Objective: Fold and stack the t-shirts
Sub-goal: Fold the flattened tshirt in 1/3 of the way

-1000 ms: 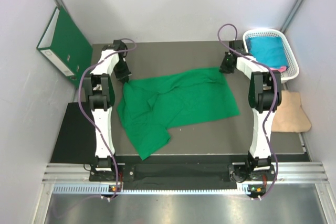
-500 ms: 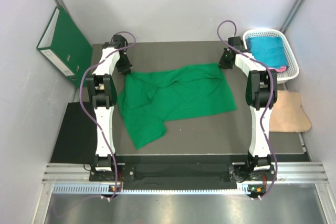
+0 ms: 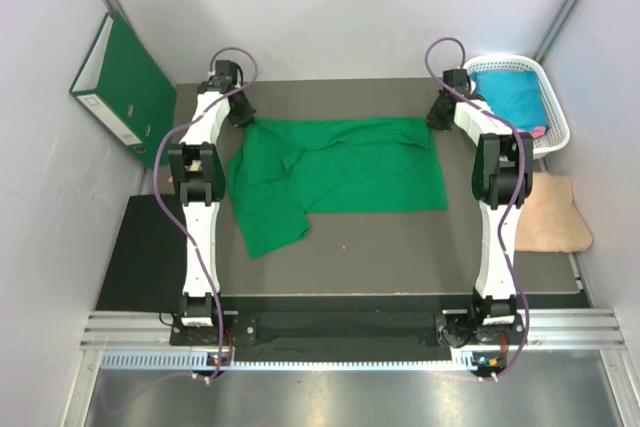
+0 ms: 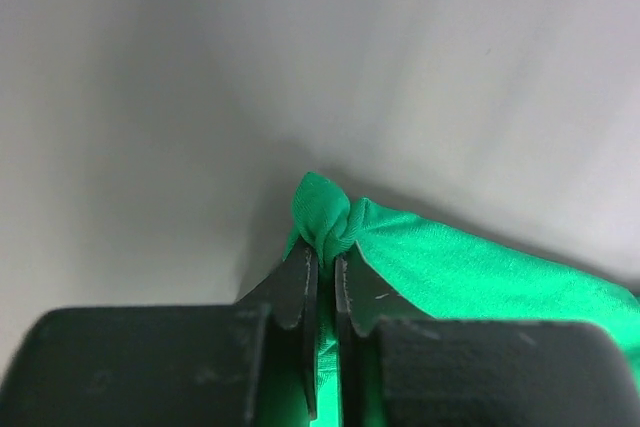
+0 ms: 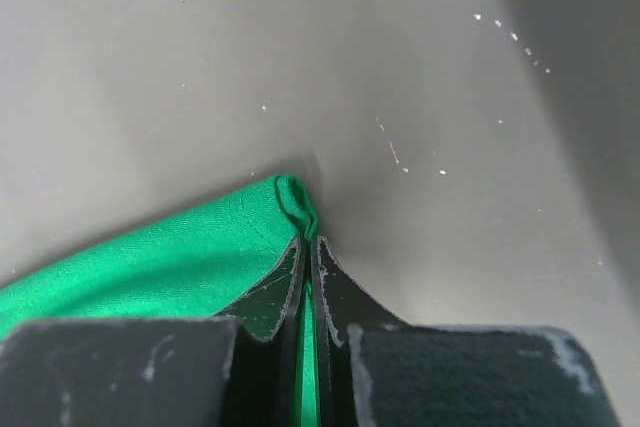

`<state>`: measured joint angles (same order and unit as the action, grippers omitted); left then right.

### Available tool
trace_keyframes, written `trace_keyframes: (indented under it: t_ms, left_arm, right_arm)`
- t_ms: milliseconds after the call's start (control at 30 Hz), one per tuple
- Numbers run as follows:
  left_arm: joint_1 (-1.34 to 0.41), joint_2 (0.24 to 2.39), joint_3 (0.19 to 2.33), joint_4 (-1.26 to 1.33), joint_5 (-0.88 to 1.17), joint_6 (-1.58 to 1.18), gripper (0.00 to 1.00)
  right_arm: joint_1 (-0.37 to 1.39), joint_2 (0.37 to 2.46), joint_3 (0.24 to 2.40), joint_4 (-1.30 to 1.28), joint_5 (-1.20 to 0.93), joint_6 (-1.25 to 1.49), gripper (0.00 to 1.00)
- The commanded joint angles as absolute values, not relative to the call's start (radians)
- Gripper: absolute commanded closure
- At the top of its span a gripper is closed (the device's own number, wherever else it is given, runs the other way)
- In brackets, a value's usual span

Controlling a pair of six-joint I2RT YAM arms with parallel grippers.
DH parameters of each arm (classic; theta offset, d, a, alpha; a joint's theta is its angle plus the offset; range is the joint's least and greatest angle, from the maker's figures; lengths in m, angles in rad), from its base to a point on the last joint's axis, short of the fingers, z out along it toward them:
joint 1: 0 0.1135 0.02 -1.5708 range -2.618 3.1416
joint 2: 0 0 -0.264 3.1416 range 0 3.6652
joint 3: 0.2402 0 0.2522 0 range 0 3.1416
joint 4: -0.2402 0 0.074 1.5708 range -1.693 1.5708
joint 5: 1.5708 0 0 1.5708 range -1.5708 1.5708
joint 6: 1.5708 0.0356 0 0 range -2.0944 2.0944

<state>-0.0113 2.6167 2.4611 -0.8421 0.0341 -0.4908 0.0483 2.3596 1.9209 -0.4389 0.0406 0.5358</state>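
Green t-shirt (image 3: 340,172): folded in half lengthwise on worktop (image 3: 400,252). Left end effector (image 3: 243,117) and right end effector (image 3: 437,115): each clamped shut on one of its far corners. Teal t-shirt (image 3: 505,95), seemingly bundled, in basket (image 3: 560,122) right of it; stacking not begun.

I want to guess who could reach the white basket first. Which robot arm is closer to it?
Right. The right arm, jaws pinching the green shirt, reaches just beside the basket; the left arm holds the shirt's other far corner, over by the binder.
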Motion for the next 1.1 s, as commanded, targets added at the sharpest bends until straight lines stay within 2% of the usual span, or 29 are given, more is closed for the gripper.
trace_keyframes:
  t_ms: [0, 33, 67, 100, 133, 167, 233, 333, 433, 800, 1067]
  left_arm:
    - [0.028, 2.655, 2.491, -0.726, 0.066, -0.505, 0.67]
    - [0.031, 2.652, 2.488, -0.715, 0.087, -0.502, 0.52]
    - [0.031, 2.64, 2.487, -0.709, 0.11, -0.496, 0.42]
    - [0.032, 2.629, 2.467, -0.701, 0.141, -0.492, 0.23]
    - [0.032, 2.613, 2.45, -0.693, 0.15, -0.482, 0.16]
    - [0.032, 2.567, 2.425, -0.677, 0.156, -0.477, 0.1]
    - [0.032, 2.507, 2.326, -0.657, 0.14, -0.469, 0.02]
    - [0.034, 2.376, 2.182, -0.623, 0.111, -0.454, 0.02]
    - [0.032, 2.277, 2.08, -0.624, 0.106, -0.44, 0.02]
    - [0.003, 2.137, 1.896, -0.69, 0.109, -0.394, 0.02]
    - [-0.063, 2.148, 1.859, -0.736, 0.112, -0.368, 0.02]
  right_arm:
    - [0.02, 2.347, 1.939, -0.437, 0.112, 0.549, 0.98]
    - [0.02, 2.355, 1.942, -0.431, 0.097, 0.548, 0.95]
    - [0.02, 2.356, 1.945, -0.428, 0.071, 0.545, 0.89]
    - [0.02, 2.35, 1.939, -0.423, 0.063, 0.545, 0.83]
    - [0.021, 2.329, 1.925, -0.399, 0.06, 0.545, 0.78]
    - [0.021, 2.31, 1.905, -0.382, 0.058, 0.543, 0.64]
    - [0.023, 2.248, 1.846, -0.354, 0.064, 0.546, 0.55]
    - [0.021, 2.18, 1.796, -0.356, 0.074, 0.534, 0.43]
    - [0.02, 2.132, 1.753, -0.371, 0.051, 0.535, 0.42]
    - [0.006, 2.048, 1.471, -0.255, -0.159, 0.742, 0.54]
    - [0.008, 2.095, 1.46, -0.203, -0.23, 0.811, 0.64]
